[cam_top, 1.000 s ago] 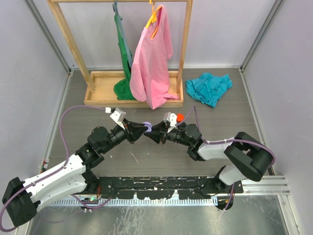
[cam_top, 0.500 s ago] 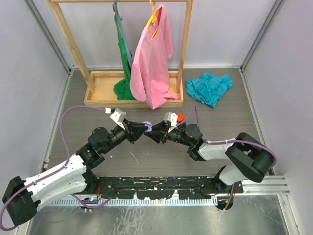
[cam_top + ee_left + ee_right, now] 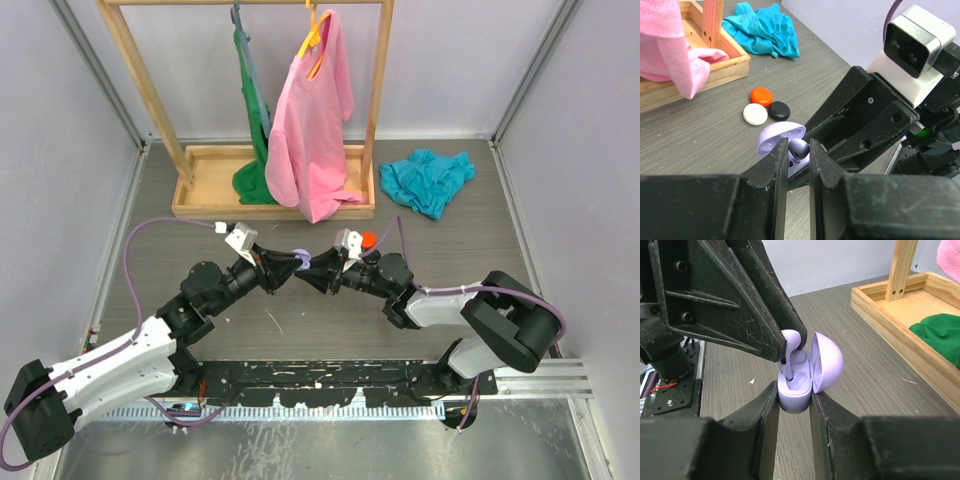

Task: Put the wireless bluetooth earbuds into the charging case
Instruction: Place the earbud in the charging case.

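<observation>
Since the earlier frame the right claw [image 3: 793,390] has stayed beside the left claw [image 3: 797,150], above the table's [image 3: 450,260] middle. The right claw clamps the open charging case [image 3: 829,360]. The left claw pinches a lilac earbud [image 3: 792,338], its stem apparently entering the socket.

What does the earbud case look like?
Look in front of the wooden clothes rack, where the left arm and right arm meet. The right claw pinches a lilac case. Unlike the red, white and black round pieces lying nearby, its domed lid stands open.
</observation>
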Action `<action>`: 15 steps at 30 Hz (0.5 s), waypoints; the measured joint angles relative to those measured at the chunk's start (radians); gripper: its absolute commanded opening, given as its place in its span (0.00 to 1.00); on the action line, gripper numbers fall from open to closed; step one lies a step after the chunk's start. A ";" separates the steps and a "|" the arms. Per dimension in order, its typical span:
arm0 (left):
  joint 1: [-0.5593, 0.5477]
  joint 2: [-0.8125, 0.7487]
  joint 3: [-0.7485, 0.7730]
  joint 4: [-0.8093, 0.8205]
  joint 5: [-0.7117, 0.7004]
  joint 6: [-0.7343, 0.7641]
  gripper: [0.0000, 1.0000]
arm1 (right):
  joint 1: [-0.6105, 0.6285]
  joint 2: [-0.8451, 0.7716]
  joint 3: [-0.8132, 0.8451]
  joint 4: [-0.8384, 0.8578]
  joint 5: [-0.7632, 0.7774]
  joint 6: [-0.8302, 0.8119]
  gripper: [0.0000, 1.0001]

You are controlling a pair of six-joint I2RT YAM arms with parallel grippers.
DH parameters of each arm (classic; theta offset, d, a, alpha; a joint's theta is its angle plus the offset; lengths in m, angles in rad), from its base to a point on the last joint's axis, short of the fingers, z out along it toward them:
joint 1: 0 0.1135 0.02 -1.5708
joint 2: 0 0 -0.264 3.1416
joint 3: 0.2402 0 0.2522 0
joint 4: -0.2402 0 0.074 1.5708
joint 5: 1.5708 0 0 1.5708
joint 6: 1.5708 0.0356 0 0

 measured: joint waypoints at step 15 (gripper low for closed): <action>-0.003 -0.004 0.022 -0.083 -0.037 -0.053 0.34 | 0.000 0.000 0.000 -0.021 0.000 0.000 0.01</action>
